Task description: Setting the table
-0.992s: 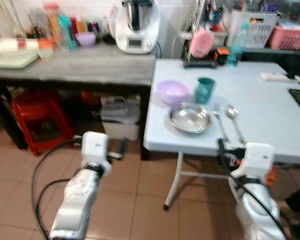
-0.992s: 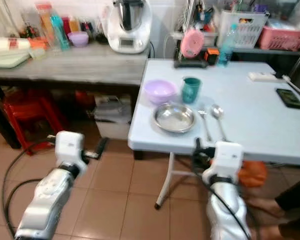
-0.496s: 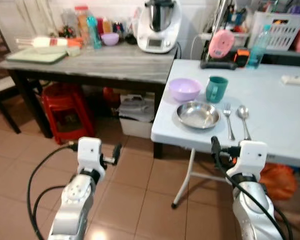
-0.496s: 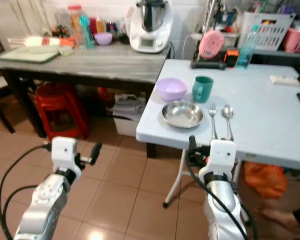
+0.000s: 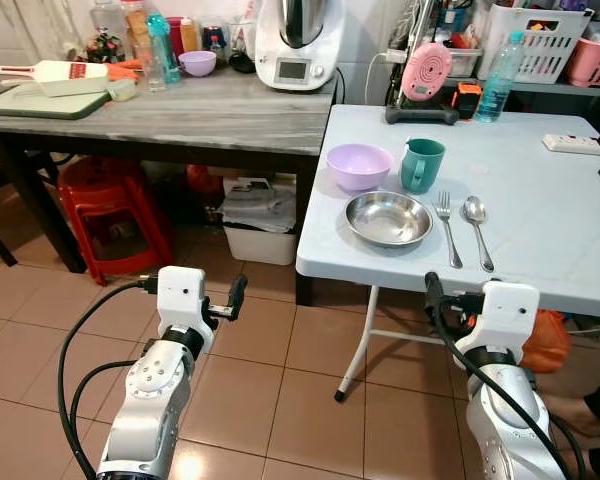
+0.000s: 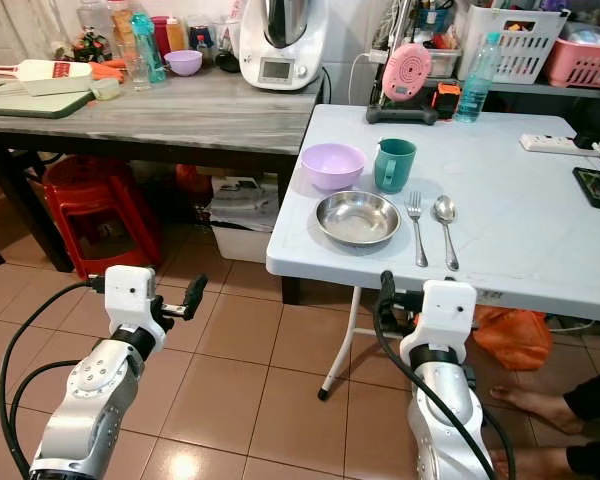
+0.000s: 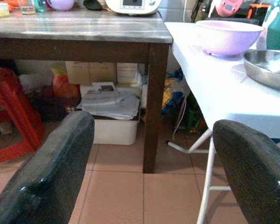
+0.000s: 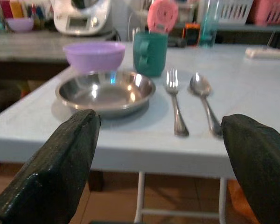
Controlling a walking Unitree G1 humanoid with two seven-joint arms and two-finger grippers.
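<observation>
Steel plate (image 5: 388,218), empty, sits near the white table's (image 5: 540,240) front edge with purple bowl (image 5: 358,166) and teal mug (image 5: 421,164) behind, fork (image 5: 446,228) and spoon (image 5: 477,230) to its right, while the left gripper (image 7: 151,172) and right gripper (image 8: 165,163) gape wide, holding nothing.

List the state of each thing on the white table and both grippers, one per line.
Steel plate: upright, empty, near the table's front edge.
Purple bowl: upright, behind the plate.
Green mug: upright, beside the bowl.
Fork: lying flat, right of the plate.
Spoon: lying flat, right of the fork.
Left gripper: open, holding nothing, over the floor.
Right gripper: open, holding nothing, before the table edge.
</observation>
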